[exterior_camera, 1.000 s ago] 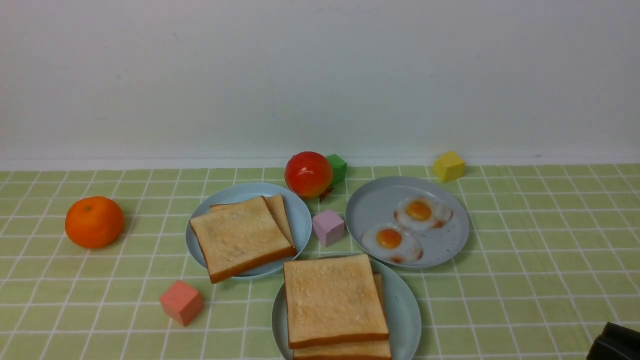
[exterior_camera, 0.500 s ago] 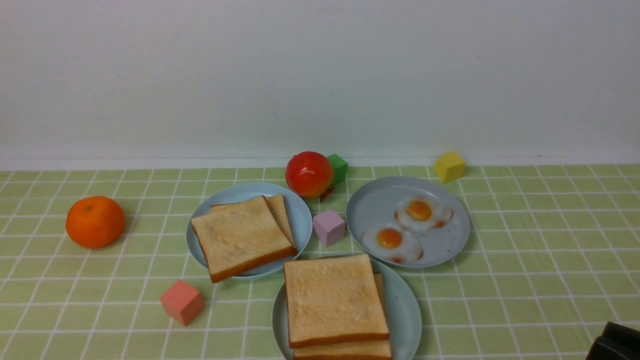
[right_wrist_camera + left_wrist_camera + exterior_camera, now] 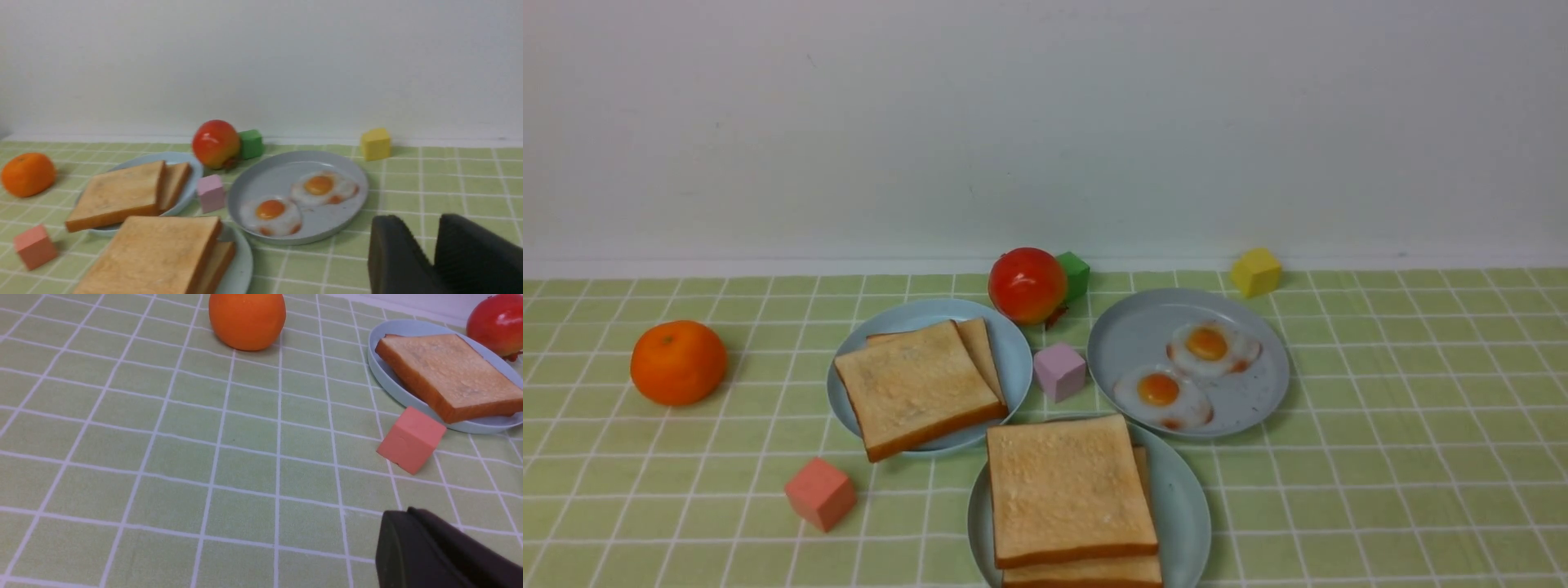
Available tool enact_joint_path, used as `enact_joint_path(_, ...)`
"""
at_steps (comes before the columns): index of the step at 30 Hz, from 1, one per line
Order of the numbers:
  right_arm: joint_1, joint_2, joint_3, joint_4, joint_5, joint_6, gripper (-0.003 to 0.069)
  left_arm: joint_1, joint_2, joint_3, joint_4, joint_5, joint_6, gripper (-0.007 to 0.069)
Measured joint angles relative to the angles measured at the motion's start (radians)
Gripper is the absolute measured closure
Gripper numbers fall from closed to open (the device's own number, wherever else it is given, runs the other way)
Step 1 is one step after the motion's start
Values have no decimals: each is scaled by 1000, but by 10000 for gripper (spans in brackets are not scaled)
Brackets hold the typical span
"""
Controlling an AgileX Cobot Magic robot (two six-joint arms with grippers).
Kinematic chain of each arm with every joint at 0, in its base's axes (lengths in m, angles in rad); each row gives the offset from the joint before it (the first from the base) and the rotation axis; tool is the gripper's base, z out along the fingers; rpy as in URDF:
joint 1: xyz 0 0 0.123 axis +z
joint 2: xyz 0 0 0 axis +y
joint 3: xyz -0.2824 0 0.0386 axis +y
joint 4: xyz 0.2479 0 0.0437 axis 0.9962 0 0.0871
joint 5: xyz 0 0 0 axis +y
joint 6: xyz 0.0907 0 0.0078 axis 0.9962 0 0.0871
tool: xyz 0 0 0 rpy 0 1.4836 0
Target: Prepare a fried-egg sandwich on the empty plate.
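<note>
On the pale mint-green plate [image 3: 1188, 506] at the table's front centre lie two stacked toast slices, the sandwich [image 3: 1066, 486]; the top slice sits a little askew over the lower slice [image 3: 1086, 573]. Anything between the slices is hidden. The same sandwich [image 3: 155, 253] and plate [image 3: 242, 265] appear in the right wrist view. My right gripper [image 3: 423, 229] hovers over bare cloth to the right of the egg plate, open, with nothing between its fingers. My left gripper [image 3: 402, 514] is shut and empty over the cloth near a salmon cube [image 3: 410, 439]. Neither gripper shows in the front view.
A grey-blue plate [image 3: 1013, 351] behind on the left holds two toast slices [image 3: 915, 388]. Another grey-blue plate [image 3: 1127, 335] on the right holds two fried eggs [image 3: 1164, 396]. Around them: an orange [image 3: 678, 362], a red fruit [image 3: 1027, 284], and salmon [image 3: 819, 492], lilac [image 3: 1058, 371], green [image 3: 1075, 273], yellow [image 3: 1255, 271] cubes.
The right gripper, seen at the front view's bottom right corner before, has left that view. Plates, toast and eggs have not moved.
</note>
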Motion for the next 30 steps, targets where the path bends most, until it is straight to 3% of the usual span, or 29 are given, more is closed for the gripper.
enact_joint_path(6,-51,-131,165,0,-7,0,462,0,0,0,0,-1,0,616)
enact_joint_path(10,-56,-210,188,3,197,0,454,0,0,0,0,-2,0,610)
enact_joint_path(12,-61,-217,184,4,221,1,451,0,0,1,0,-3,0,606)
enact_joint_path(30,-61,-218,180,15,237,1,431,0,0,1,0,-3,0,596)
